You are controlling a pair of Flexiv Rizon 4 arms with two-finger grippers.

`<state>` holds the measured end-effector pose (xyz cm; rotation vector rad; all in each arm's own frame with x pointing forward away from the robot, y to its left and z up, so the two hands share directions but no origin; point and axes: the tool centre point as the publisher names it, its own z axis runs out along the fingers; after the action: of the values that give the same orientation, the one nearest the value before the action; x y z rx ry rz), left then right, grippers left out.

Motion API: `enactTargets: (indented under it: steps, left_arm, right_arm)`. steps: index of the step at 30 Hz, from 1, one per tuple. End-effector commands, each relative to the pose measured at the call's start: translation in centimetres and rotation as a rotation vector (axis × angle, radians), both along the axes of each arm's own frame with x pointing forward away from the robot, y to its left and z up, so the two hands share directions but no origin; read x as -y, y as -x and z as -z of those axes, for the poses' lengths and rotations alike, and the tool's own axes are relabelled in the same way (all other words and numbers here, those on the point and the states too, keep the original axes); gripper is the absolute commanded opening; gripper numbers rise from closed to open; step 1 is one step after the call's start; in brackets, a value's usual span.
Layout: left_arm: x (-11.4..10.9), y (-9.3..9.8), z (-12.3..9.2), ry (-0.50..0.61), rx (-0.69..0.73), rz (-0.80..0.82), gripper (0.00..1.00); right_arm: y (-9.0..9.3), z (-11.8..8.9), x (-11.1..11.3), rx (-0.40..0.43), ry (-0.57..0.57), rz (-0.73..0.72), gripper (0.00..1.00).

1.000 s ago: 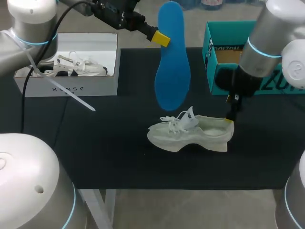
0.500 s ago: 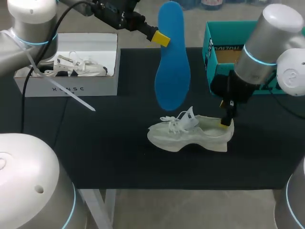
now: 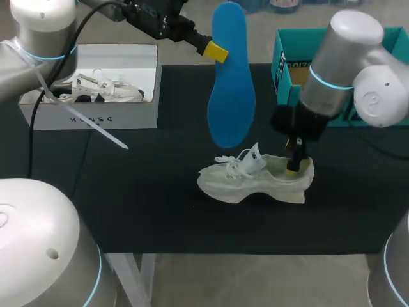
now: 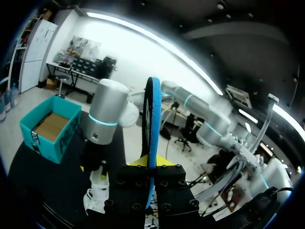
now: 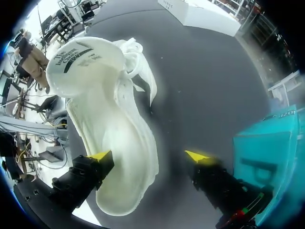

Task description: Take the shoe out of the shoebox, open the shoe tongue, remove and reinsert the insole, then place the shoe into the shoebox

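Seen from the head view, the shoe [image 3: 246,179] lay mid-mat [image 3: 160,211]. From its 3 o'clock round through 6 to 9, open mat gave a gripper room to come in low. At 12 o'clock the insole [image 3: 230,96] hung upright from the left gripper [image 3: 216,52], its lower end near the laces, barring the way over the toe. The heel was taken: the right gripper [image 3: 293,169] stood there, fingers apart astride it, its arm slanting in from 1 o'clock. Behind that arm the teal box [image 3: 281,80] walled off 1 to 2 o'clock. The white box [image 3: 96,118] stood well apart at 10 o'clock, with open mat between.
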<state>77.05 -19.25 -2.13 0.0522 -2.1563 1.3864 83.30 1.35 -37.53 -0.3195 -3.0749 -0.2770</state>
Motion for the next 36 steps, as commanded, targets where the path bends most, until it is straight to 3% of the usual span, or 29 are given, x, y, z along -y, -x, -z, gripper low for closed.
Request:
enactTargets:
  steps: [1, 2, 12, 22, 36]
  left_arm:
    - [0.0, 0.1, 0.0, -0.001, 0.001, -0.001, 0.0]
    - [0.0, 0.1, 0.0, -0.001, 0.001, -0.001, 0.0]
    - [0.0, 0.1, 0.0, -0.001, 0.001, -0.001, 0.0]
    - [0.0, 0.1, 0.0, -0.001, 0.001, -0.001, 0.0]
    - [0.0, 0.1, 0.0, -0.001, 0.001, -0.001, 0.0]
  right_arm:
    - [-0.2, 1.1, -0.1, -0.006, -0.005, 0.0, 0.1]
    - [-0.2, 1.2, -0.1, -0.009, -0.003, -0.002, 0.0]
    - [-0.2, 1.9, 0.0, -0.02, 0.0, 0.0, 0.0]
    - [0.0, 1.0, 0.2, -0.001, -0.006, 0.0, 0.0]
    - [-0.8, -5.6, 4.0, 0.119, -0.015, 0.034, 0.0]
